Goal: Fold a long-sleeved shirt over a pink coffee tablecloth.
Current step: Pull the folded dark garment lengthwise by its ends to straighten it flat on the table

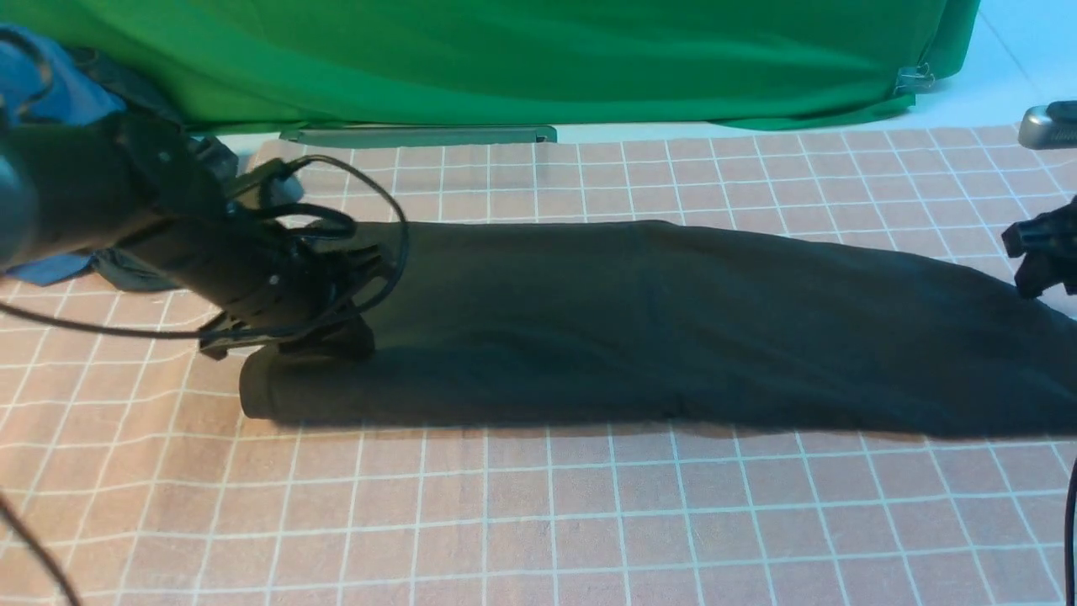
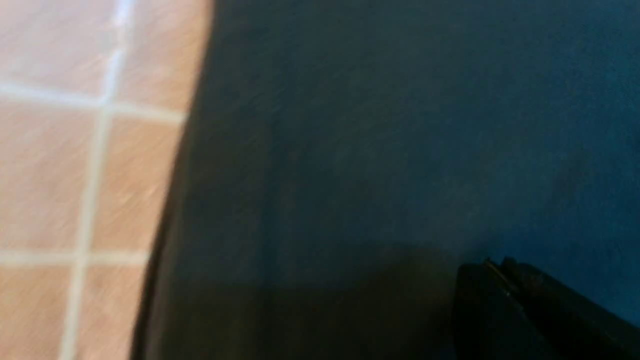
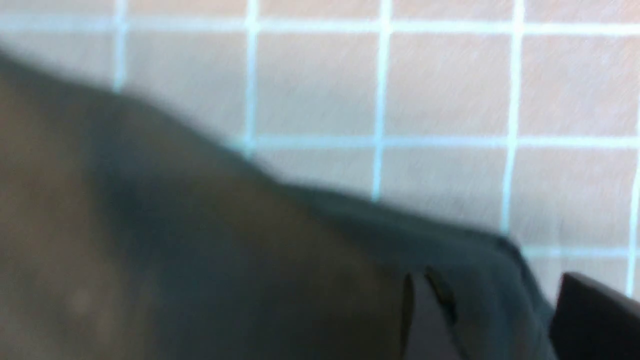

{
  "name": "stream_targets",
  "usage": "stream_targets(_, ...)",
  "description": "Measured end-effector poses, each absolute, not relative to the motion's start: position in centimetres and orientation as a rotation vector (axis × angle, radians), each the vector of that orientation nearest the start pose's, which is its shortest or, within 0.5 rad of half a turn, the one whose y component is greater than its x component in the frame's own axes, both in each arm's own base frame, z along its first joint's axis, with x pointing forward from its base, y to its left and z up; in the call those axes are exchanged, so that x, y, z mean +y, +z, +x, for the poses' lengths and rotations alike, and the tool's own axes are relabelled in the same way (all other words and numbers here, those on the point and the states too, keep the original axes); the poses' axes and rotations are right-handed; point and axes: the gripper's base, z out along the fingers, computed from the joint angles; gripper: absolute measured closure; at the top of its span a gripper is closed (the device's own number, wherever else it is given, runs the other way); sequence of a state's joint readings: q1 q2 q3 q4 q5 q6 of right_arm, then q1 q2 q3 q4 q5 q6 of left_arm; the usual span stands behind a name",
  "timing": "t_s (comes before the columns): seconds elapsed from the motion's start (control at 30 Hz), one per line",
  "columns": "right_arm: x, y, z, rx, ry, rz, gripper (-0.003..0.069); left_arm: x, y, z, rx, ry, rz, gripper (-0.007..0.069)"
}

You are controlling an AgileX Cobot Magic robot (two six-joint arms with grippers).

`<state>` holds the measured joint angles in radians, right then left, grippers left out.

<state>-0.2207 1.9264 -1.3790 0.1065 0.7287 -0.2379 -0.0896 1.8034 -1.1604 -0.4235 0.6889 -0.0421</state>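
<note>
The long-sleeved shirt [image 1: 656, 328] lies as a long black strip across the pink coffee tablecloth [image 1: 538, 513], running from centre-left off the right edge. My left gripper [image 1: 324, 337] is down on the shirt's left end. In the left wrist view its fingers [image 2: 505, 295] are pressed together over dark shirt cloth [image 2: 375, 150], and I see no cloth pinched between them. My right gripper [image 1: 1039, 252] is at the shirt's far right end. In the right wrist view its jaws stand apart [image 3: 495, 295], with a fold of the shirt [image 3: 250, 260] lying between them.
A green backdrop cloth [image 1: 505, 59] hangs behind the table, with a grey bar [image 1: 416, 135] at its foot. A blue garment [image 1: 59, 93] lies at the back left, behind my left arm. A grey object [image 1: 1047, 124] sits at the far right edge.
</note>
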Motion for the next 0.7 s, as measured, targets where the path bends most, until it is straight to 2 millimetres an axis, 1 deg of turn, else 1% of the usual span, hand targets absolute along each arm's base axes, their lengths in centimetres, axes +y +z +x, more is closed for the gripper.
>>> stream_targets(0.1, -8.6, 18.8, 39.7, 2.763, -0.009, 0.102, 0.0179, -6.0, 18.1, 36.4, 2.823, -0.471, -0.314, 0.0612)
stream_targets(0.17, -8.9, 18.3, 39.5, 2.792, 0.000, 0.135, 0.0155, -6.0, 17.5, 36.7, 2.838, -0.461, -0.314, 0.0612)
stream_targets(0.27, -9.4, 17.8, 39.2, 2.827, 0.006, 0.176, 0.0148, -6.0, 16.4, 36.9, 2.866, -0.449, -0.317, 0.0612)
stream_targets(0.37, -9.8, 17.7, 39.1, 2.836, 0.006, 0.192, 0.0167, -6.0, 16.1, 37.0, 2.874, -0.445, -0.332, 0.0612)
stream_targets(0.4, -9.9, 17.4, 39.0, 2.849, 0.009, 0.202, 0.0200, -6.0, 16.0, 37.1, 2.879, -0.438, -0.340, 0.0612)
stream_targets(0.47, -10.0, 16.9, 38.9, 2.869, 0.015, 0.202, 0.0294, -5.9, 16.0, 37.1, 2.885, -0.431, -0.341, 0.0612)
stream_targets(0.5, -10.0, 16.9, 38.9, 2.870, 0.015, 0.203, 0.0319, -5.9, 16.0, 37.1, 2.885, -0.429, -0.340, 0.0612)
stream_targets(0.53, -10.0, 16.8, 38.9, 2.874, 0.015, 0.197, 0.0442, -5.9, 16.0, 37.1, 2.887, -0.422, -0.339, 0.0612)
stream_targets(0.6, -10.0, 16.9, 39.0, 2.870, 0.012, 0.190, 0.0555, -6.0, 16.0, 37.1, 2.888, -0.416, -0.330, 0.0612)
stream_targets(0.7, -10.1, 17.4, 39.3, 2.855, 0.001, 0.175, 0.0562, -6.0, 16.0, 37.1, 2.889, -0.410, -0.321, 0.0612)
